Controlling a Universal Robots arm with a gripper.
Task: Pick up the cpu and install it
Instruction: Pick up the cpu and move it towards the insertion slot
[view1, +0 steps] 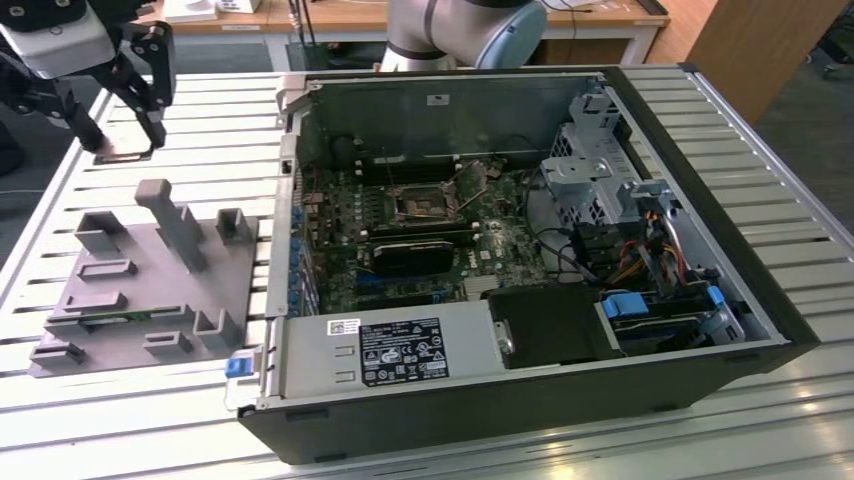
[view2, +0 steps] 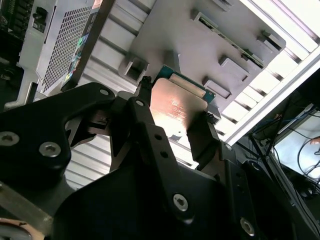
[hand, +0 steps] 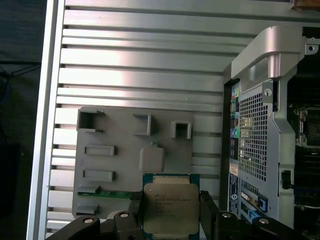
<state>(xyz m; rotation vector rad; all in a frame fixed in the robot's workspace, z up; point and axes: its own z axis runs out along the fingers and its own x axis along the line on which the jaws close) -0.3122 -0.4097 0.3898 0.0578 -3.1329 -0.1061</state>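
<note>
My gripper (view1: 123, 143) is at the far corner of the slatted table on the exterior view's left, shut on the cpu (view1: 123, 155). In the first wrist view the cpu (hand: 170, 207) is a square silver chip on a green rim, pinched on two opposite edges by the black fingers (hand: 207, 210). It hangs above the grey fixture tray (hand: 125, 150). In the second wrist view the cpu (view2: 175, 102) shows its shiny face between the fingers (view2: 200, 132). The motherboard socket (view1: 424, 200) lies inside the open computer case (view1: 534, 250).
The grey fixture tray (view1: 147, 290) with upright posts sits on the exterior view's left, beside the case wall. A green memory stick (hand: 112, 194) lies in one tray slot. Cables, a drive cage (view1: 594, 165) and a power supply (view1: 387, 350) crowd the case. The arm's base (view1: 461, 30) stands behind the case.
</note>
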